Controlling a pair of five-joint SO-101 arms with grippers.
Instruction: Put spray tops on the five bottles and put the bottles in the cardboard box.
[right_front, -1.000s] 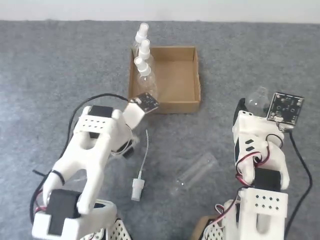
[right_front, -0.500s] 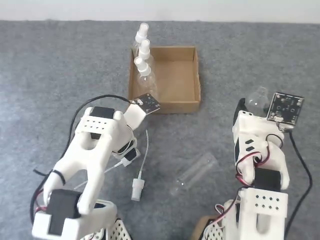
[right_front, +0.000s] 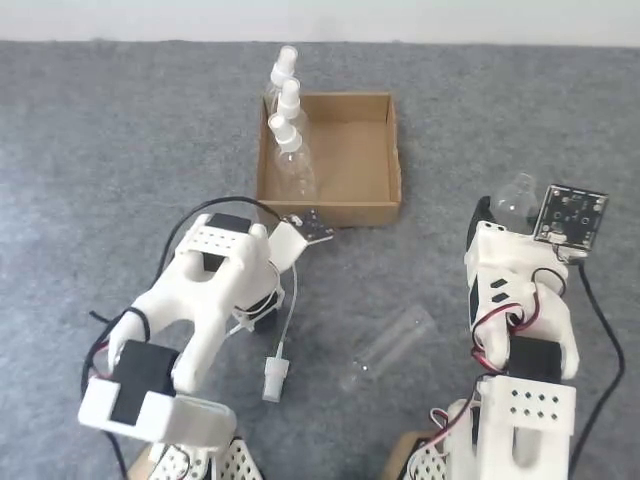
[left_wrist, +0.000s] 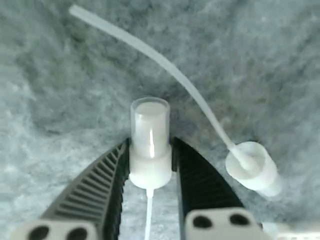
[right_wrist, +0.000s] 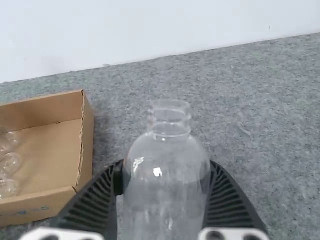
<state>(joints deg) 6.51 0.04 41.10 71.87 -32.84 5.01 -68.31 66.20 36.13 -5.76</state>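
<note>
My left gripper (left_wrist: 150, 146) is shut on a white spray top (left_wrist: 149, 131) just above the grey carpet. A second spray top (left_wrist: 252, 167) lies beside it with its long tube (left_wrist: 165, 65); from above that loose spray top (right_front: 275, 377) is just right of the left arm, and the left gripper (right_front: 260, 308) is mostly hidden under the arm. My right gripper (right_wrist: 165, 172) is shut on a clear bottle (right_wrist: 167, 150) with an open neck, held upright right of the cardboard box (right_front: 375, 205). Three bottles with spray tops (right_front: 290, 150) stand along the box's left side.
Another clear bottle without a top (right_front: 390, 347) lies on its side on the carpet between the two arms. The right half of the box floor (right_front: 350, 150) is bare. A pale wall (right_wrist: 150, 25) runs along the far edge of the carpet.
The left arm has lowered a little and turned slightly, closing its gripper on the spray top it holds. The right arm and its bottle have not moved.
</note>
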